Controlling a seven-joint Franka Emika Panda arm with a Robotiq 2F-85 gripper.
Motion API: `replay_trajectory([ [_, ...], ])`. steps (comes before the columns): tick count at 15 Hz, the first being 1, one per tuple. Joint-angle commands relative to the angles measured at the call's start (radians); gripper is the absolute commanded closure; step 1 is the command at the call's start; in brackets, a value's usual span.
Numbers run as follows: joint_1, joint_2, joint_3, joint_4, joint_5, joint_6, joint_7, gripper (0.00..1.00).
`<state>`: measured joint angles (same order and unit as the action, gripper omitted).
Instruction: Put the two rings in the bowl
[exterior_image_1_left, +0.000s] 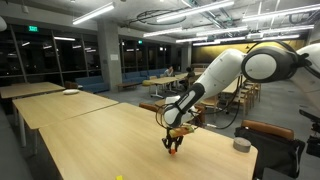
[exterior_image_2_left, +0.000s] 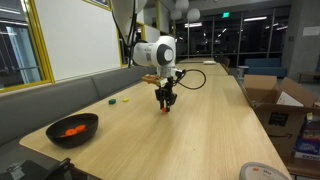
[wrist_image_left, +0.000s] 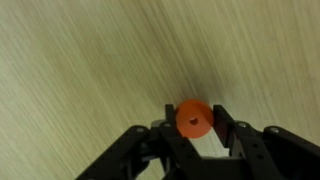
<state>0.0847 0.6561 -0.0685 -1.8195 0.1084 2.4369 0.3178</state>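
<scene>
One orange ring (wrist_image_left: 193, 117) is pinched by the gripper (wrist_image_left: 196, 125); in an exterior view, the bowl (exterior_image_1_left: 241, 145) is seen at eight o'clock.

Long wooden tables (exterior_image_1_left: 100, 140) are lit by ceiling strip lights (exterior_image_1_left: 95, 12). Dark windows (exterior_image_1_left: 55, 60) are seen behind. A yellow-framed whiteboard (exterior_image_2_left: 85, 40) is mounted above a grey bench (exterior_image_2_left: 50, 100).

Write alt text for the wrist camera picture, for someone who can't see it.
An orange ring sits between the two fingers of the gripper, which comes in from the bottom edge over a pale wood-grain table. The fingers are clamped on the ring.
</scene>
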Motion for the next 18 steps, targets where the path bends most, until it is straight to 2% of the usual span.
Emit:
replay_trajectory([
  [1, 0.056, -0.192, 0.020, -0.200, -0.024, 0.005, 0.026, 0.76],
  [9, 0.198, -0.443, 0.161, -0.498, -0.068, -0.024, 0.078, 0.76],
  [14, 0.278, -0.531, 0.271, -0.607, -0.092, -0.029, 0.143, 0.76],
  [18, 0.301, -0.588, 0.330, -0.658, -0.080, -0.038, 0.156, 0.76],
])
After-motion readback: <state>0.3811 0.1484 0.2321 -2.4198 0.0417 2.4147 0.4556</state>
